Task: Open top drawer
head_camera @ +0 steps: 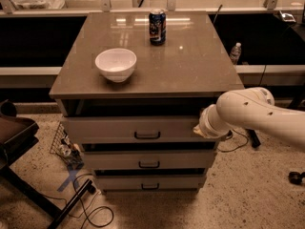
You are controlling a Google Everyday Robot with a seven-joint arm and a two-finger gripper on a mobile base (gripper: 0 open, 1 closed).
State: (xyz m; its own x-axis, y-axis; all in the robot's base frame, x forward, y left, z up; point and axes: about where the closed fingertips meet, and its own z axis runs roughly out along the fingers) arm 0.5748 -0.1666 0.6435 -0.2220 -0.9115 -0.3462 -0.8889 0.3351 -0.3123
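The top drawer (109,129) is the tallest light grey front under the brown cabinet top, with a small dark bar handle (147,135) at its centre. It is shut, and a dark gap shows above it. My white arm comes in from the right. My gripper (199,128) is at the drawer's right end, held in front of it, mostly hidden by the wrist.
Two shallower grey drawers (148,161) sit below. A white bowl (116,64) and a blue soda can (157,26) stand on the cabinet top (200,66). A dark chair (14,137) and cables (90,204) are on the floor at left. A water bottle (235,52) stands behind at right.
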